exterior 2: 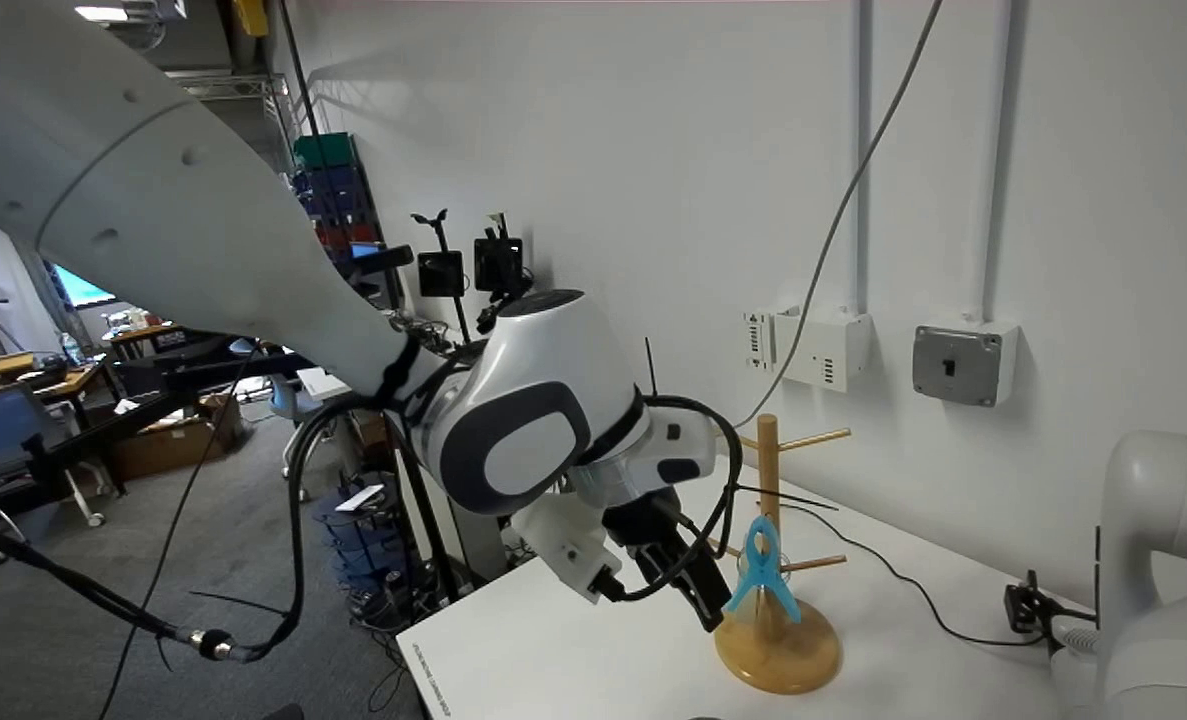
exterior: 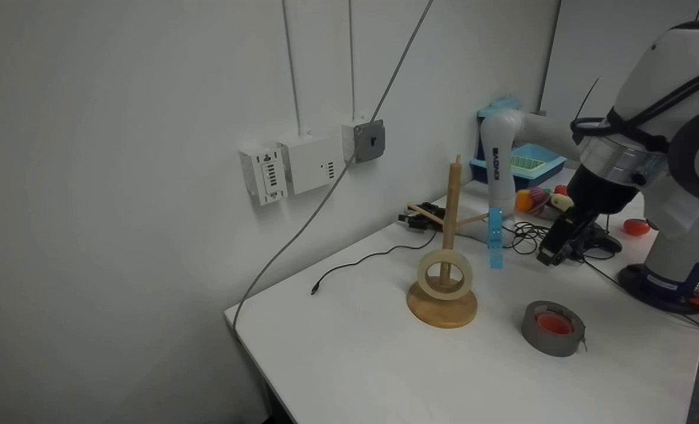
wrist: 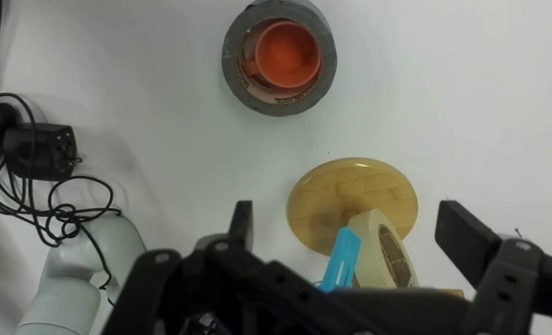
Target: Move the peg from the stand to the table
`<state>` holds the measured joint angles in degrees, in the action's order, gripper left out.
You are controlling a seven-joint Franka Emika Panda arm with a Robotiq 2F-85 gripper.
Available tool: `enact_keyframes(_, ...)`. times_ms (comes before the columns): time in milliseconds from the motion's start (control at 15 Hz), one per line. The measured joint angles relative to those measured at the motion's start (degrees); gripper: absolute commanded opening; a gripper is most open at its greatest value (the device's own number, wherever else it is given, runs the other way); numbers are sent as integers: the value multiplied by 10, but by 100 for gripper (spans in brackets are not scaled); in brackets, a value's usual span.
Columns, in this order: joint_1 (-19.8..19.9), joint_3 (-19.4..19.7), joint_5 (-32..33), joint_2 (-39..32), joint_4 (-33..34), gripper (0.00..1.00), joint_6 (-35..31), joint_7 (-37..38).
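The blue peg (exterior: pixel 495 238) hangs on the wooden stand (exterior: pixel 442 312) and looks clipped to one of its side sticks (exterior: pixel 471 220). The tool (wrist: pixel 348 216) is spread wide and holds nothing. To do this step well, move in so the peg sits in its middle, and don't bump the cream tape ring (wrist: pixel 371 251) near it. Then grip it well, pull it off slowly so the stand won't tip, and lay it down on the table (exterior: pixel 349 353).
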<state>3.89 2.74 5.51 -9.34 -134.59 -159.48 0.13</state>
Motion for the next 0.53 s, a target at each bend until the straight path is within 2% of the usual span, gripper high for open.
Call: enact_keyframes(533,3,-6,-23,-59,13,100,-118,-16)
